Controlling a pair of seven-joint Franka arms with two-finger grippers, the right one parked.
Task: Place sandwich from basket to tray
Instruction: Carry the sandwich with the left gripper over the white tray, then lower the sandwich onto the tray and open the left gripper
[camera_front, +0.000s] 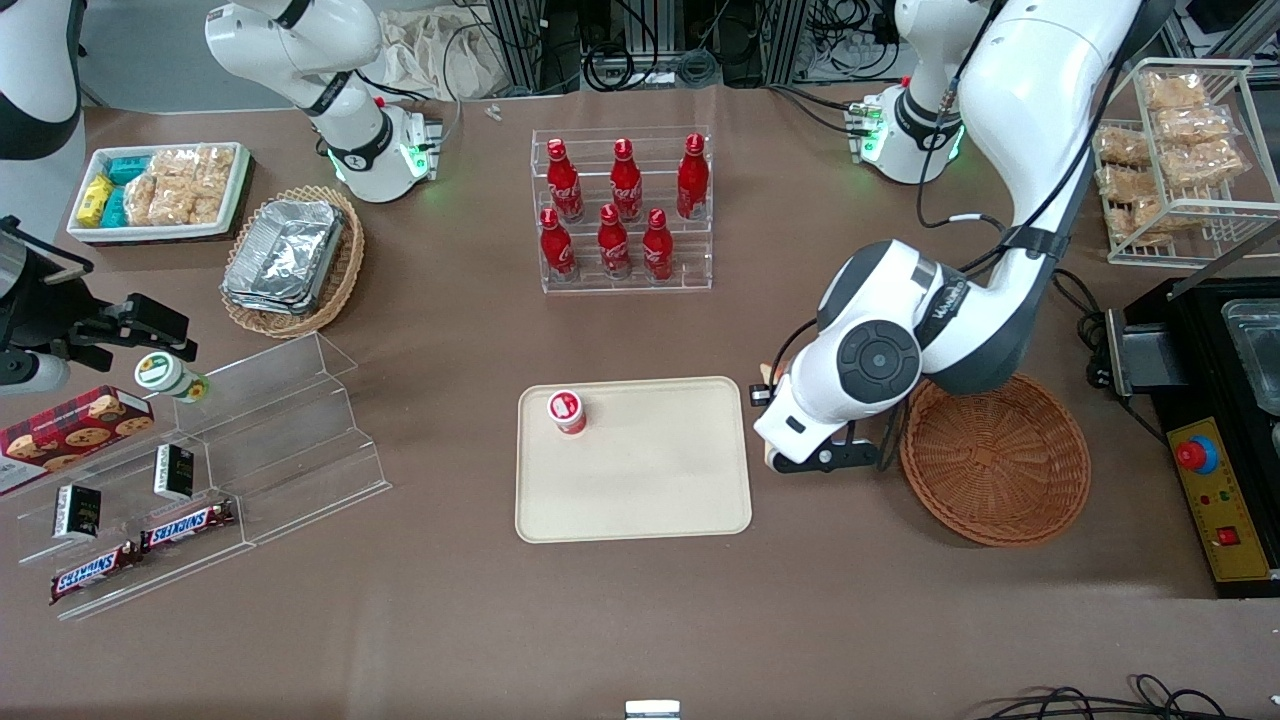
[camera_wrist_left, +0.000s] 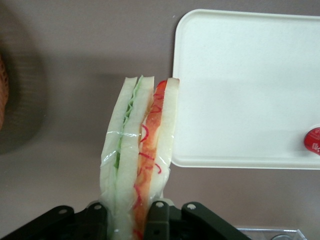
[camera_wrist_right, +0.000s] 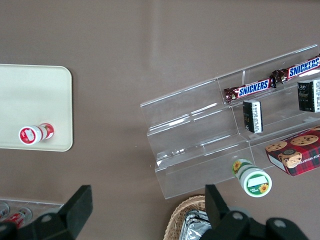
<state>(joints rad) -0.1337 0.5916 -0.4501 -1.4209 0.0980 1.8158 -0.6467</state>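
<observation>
A: Item one, the sandwich (camera_wrist_left: 140, 150); we log it clamped between the fingers (camera_wrist_left: 159, 220) of the gripper (camera_wrist_left: 127, 222), held on edge, out of the basket (camera_front: 995, 460) and not yet on the tray (camera_front: 640, 500); the wrist view shows its tip just at the tray's rim, over bare table.

B: Agreed; step in hand, we judge: the carry, basket to tray, roughly the middle of the task; the lift looks done, the set-down is not.

A: Item two, the next move; we reckon it calls for travel sideways until the whole wedge hangs over the tray, then a descent and a release; the bare stretch of tray nearest the basket seems the natural spot.

B: Note the small red-lidded cup (camera_front: 567, 411) standing on the tray, toward the parked arm's end; well apart from the sandwich for now; we would keep the landing clear of it.

A: Item three, what we cannot see; in the front view the arm's wrist housing covers nearly all of the sandwich; only an orange sliver peeps out beside it.

B: Also: the height of the sandwich above the table cannot be read; the basket's interior is partly covered by the arm, though the visible part holds nothing; the wrap's lower end is lost between the pads.
</observation>
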